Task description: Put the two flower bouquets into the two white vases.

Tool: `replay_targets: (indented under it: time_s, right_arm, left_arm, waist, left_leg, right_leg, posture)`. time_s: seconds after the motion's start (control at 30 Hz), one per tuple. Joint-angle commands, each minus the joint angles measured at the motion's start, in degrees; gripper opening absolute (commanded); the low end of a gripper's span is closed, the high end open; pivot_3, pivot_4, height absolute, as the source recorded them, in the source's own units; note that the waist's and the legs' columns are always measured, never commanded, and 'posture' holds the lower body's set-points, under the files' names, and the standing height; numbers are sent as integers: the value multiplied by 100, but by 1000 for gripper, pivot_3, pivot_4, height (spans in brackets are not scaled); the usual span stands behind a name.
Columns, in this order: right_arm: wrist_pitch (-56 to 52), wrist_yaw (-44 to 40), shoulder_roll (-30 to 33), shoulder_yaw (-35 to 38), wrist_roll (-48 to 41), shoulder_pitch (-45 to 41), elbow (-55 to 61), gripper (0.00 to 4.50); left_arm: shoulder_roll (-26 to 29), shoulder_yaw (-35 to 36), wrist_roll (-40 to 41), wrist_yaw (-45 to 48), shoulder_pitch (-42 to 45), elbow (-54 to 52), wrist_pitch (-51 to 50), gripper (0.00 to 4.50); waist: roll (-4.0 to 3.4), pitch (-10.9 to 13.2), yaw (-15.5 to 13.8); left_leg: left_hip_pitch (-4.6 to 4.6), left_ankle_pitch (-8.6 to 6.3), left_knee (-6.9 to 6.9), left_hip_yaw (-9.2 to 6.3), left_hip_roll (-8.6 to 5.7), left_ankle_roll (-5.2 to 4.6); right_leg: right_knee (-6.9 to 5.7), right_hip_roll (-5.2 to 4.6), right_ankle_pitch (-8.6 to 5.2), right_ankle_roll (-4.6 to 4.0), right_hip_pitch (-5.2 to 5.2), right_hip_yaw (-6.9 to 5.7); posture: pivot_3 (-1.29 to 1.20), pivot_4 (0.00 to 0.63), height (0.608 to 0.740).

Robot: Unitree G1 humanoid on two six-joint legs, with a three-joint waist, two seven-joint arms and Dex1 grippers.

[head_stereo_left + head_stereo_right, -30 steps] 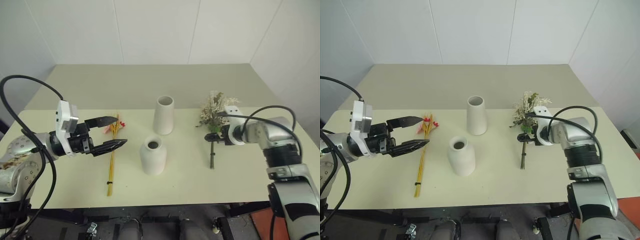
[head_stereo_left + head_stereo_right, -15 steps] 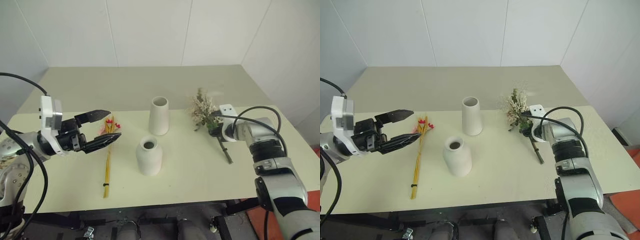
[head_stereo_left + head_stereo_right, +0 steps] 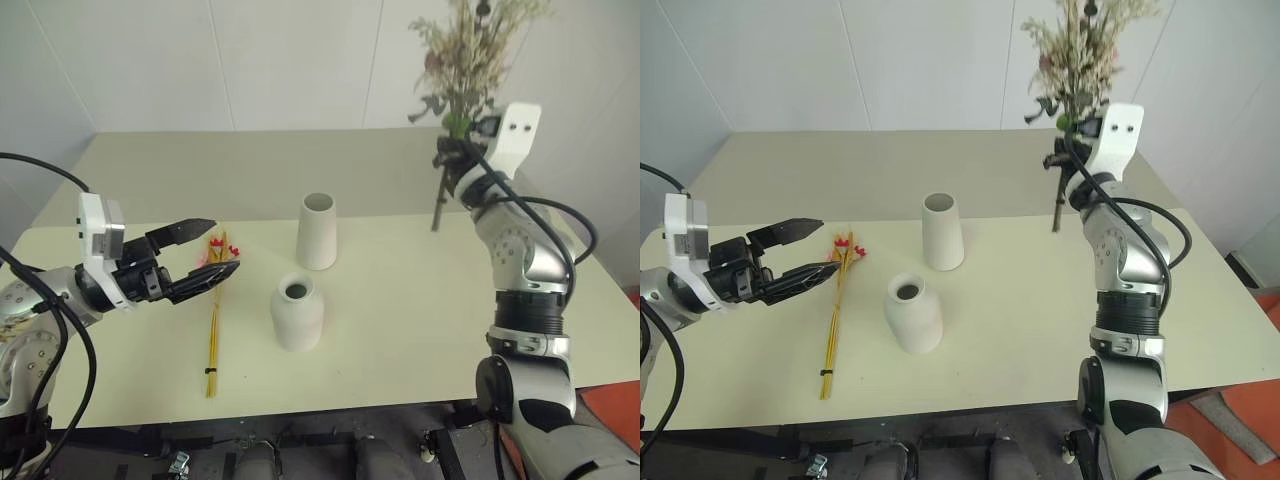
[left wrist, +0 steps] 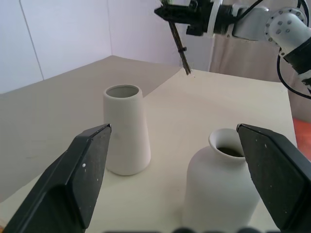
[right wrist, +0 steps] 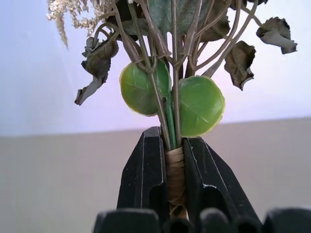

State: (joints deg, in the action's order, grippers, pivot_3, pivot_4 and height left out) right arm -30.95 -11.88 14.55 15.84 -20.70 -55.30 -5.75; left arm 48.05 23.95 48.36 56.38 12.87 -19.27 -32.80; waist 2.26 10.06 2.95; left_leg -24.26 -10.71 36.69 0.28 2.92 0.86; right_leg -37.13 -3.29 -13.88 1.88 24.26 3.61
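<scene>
Fingers of the right hand [image 5: 175,160] clench the bound stems of the bushy bouquet [image 3: 470,50], held upright high above the table [image 3: 400,300], blooms at twelve o'clock. The taller vase [image 3: 318,231] stands at about eight o'clock from it, nearest this arm. Left hand [image 3: 205,255] hangs released over the thin bouquet [image 3: 214,320], lying lengthwise from twelve to six. Two bouquets, two vases; the rounded vase [image 3: 297,313] sits nearer.
</scene>
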Motion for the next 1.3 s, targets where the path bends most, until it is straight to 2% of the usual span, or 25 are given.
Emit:
replay_targets:
  time_s: [0.03, 0.47, 0.73, 1.03, 1.1, 1.3]
  right_arm:
    - [682, -297, -232, -153, -204, -368, 215, 246]
    - [2164, -479, -1273, -706, 75, -931, -1329, 246]
    - [2951, -522, -1534, -684, 182, -1263, -2445, 246]
    - [3668, -582, -1743, -738, 379, -1182, -3389, 246]
    - [3721, -637, -1771, -785, 429, -1063, -3396, 978]
    - [3609, -784, -1823, -1000, 500, -454, -2811, 2789]
  left_arm:
    - [116, 44, 8, 29, 77, -4, 12, 4500]
    - [264, 38, -13, 118, 93, 33, -11, 4500]
    - [299, 71, -8, 106, 57, -13, -33, 4500]
    - [302, 132, 13, 59, -3, -116, -77, 4500]
    - [299, 144, 23, 47, -24, -140, -86, 4500]
    - [288, 129, 21, 29, -41, -156, -101, 4500]
  waist:
    - [-1, 1, 0]
    - [-4, 3, -6]
    - [-5, 3, 15]
    - [-6, 4, 88]
    - [-6, 4, 91]
    - [-7, 4, 89]
  left_leg:
    - [-1, 0, 0, 0, 0, 0]
    - [-10, 0, -1, 0, 0, 0]
    - [-6, 0, -1, 0, 1, 1]
    - [-6, 0, -2, -1, 1, 1]
    - [-7, 0, -3, -1, 2, 1]
    - [-4, 0, -4, -1, 2, 1]
  right_leg:
    - [0, 0, 0, 0, 1, 0]
    - [2, -3, 1, -2, 9, -2]
    - [0, -2, 1, -2, 7, -3]
    - [-1, -2, 1, -3, 8, -3]
    - [-1, -2, 1, -3, 8, -3]
    - [-3, -2, 1, -3, 6, -3]
  posture:
    - [0, 150, 740]
    - [0, 150, 740]
    - [0, 150, 740]
    - [0, 150, 740]
    - [0, 150, 740]
    - [0, 150, 740]
